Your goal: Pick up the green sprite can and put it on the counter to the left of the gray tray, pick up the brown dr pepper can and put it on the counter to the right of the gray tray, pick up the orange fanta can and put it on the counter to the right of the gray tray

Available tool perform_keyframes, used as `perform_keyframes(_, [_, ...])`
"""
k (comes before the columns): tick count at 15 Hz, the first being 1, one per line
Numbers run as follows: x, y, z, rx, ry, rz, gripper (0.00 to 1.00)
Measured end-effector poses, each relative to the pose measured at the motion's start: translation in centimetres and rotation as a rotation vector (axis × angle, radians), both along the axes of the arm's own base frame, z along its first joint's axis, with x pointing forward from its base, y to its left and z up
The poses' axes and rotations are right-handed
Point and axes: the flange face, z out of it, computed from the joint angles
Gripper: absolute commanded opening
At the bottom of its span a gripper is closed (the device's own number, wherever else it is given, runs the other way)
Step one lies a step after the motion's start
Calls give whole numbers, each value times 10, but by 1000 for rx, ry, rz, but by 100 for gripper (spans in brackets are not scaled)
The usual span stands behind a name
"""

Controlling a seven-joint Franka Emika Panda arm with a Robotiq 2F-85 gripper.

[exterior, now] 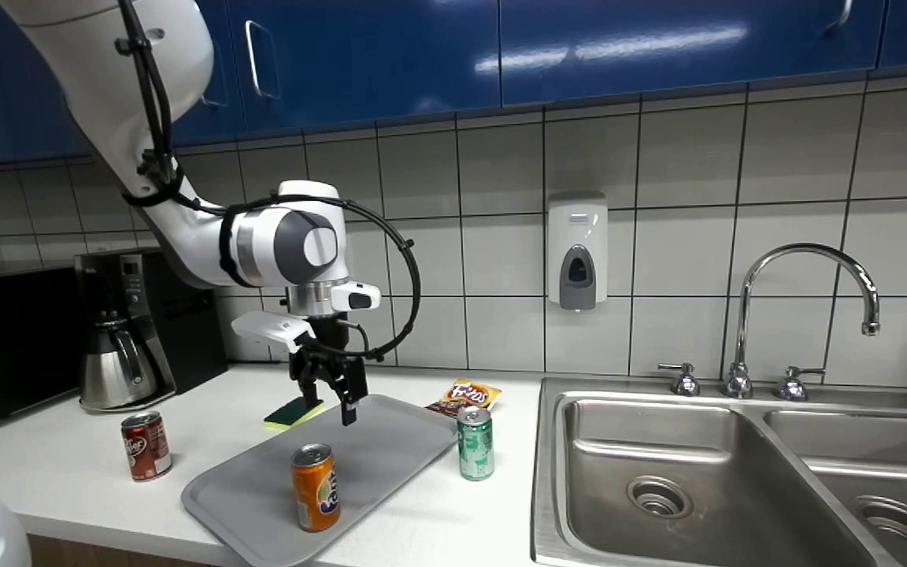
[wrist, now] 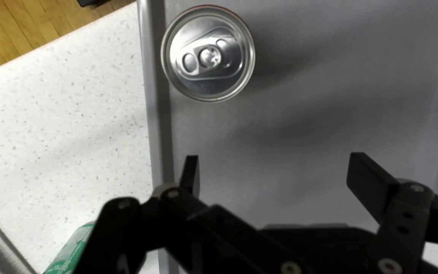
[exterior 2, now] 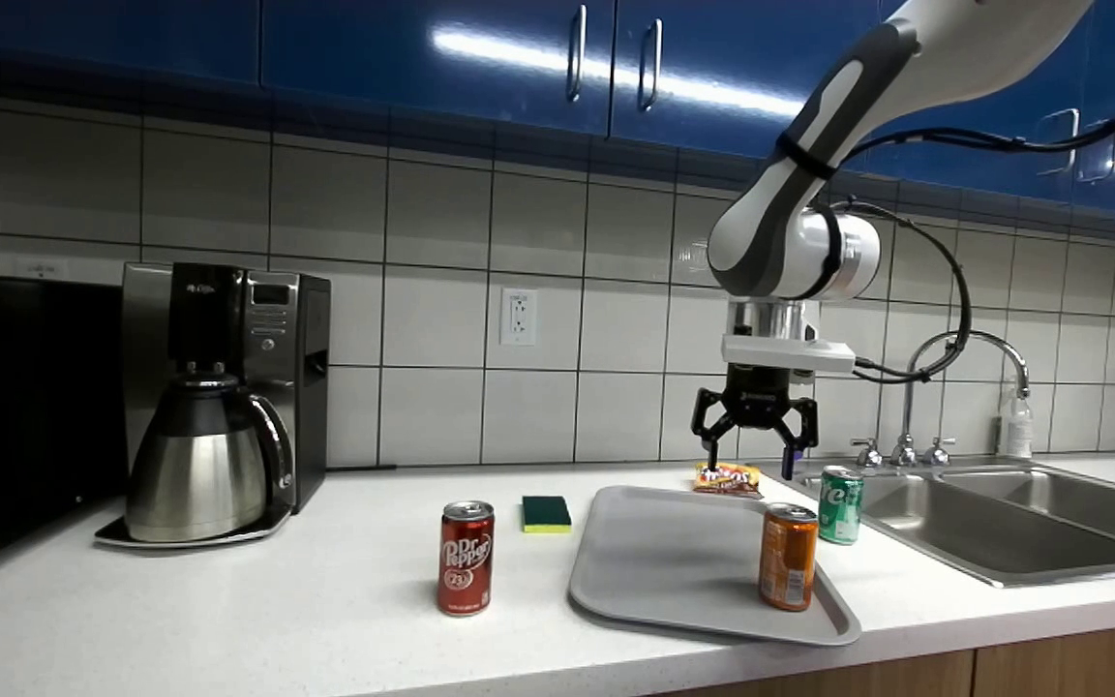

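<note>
The orange fanta can (exterior: 316,488) (exterior 2: 789,560) stands upright on the gray tray (exterior: 245,490) (exterior 2: 649,552), close to its front corner; its silver top (wrist: 208,53) shows in the wrist view. Upright on the counter (exterior 2: 325,605), on the sink side of the tray, is the green sprite can (exterior: 475,443) (exterior 2: 840,505) (wrist: 69,251). Across the tray from it, the brown dr pepper can (exterior: 146,446) (exterior 2: 467,559) also stands on the counter. My gripper (exterior: 330,402) (exterior 2: 750,465) (wrist: 273,163) hangs above the tray, behind the orange can, fingers spread wide around nothing.
A green and yellow sponge (exterior: 293,412) (exterior 2: 546,514) and a snack bag (exterior: 465,396) (exterior 2: 727,478) lie near the tray. The steel sink (exterior: 658,441) borders the sprite can's side. A coffee maker (exterior 2: 286,387) stands at the far end, before the tiled wall.
</note>
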Motion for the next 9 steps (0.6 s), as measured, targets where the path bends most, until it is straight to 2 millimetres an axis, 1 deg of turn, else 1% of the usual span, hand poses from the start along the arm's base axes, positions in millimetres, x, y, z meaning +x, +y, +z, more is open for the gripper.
perform_keyframes(4, [-1, -2, 2, -4, 52, 97, 100])
perform_keyframes(9, [-7, -1, -2, -9, 107, 188, 100])
